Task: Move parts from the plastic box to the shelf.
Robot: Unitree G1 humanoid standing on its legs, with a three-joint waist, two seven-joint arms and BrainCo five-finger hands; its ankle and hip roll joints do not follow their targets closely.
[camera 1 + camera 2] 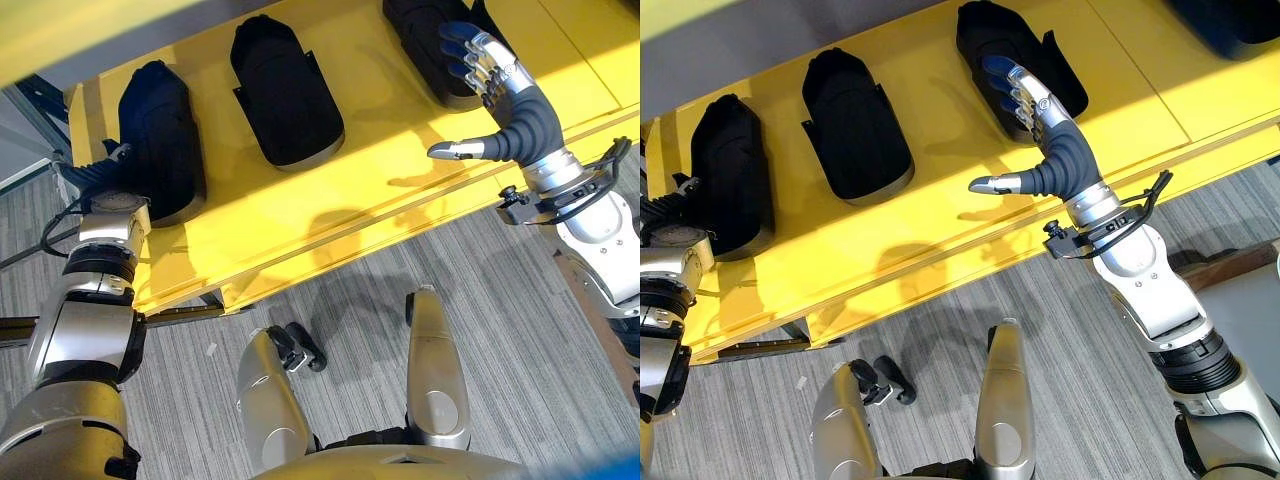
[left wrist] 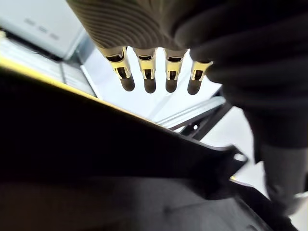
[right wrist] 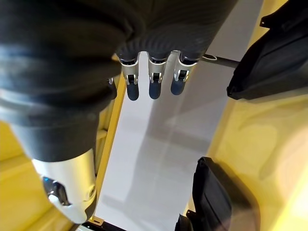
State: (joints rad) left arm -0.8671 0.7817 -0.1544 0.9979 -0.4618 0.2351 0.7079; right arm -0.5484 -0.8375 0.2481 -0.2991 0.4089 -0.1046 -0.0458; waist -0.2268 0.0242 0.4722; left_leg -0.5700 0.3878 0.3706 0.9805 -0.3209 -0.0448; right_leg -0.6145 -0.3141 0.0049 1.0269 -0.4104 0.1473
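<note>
The right hand (image 1: 1040, 130) hovers wide open above the yellow shelf (image 1: 940, 220), probably having released the black part (image 1: 1015, 45); the left hand is wide open too.

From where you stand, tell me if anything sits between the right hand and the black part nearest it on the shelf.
Nothing visible does. The right hand hangs over the yellow shelf with straight fingers reaching above the third black part from the left. The second black part lies off to its left, out of the path.

Four black parts (image 1: 855, 125) on yellow shelf (image 1: 950, 215)
</note>
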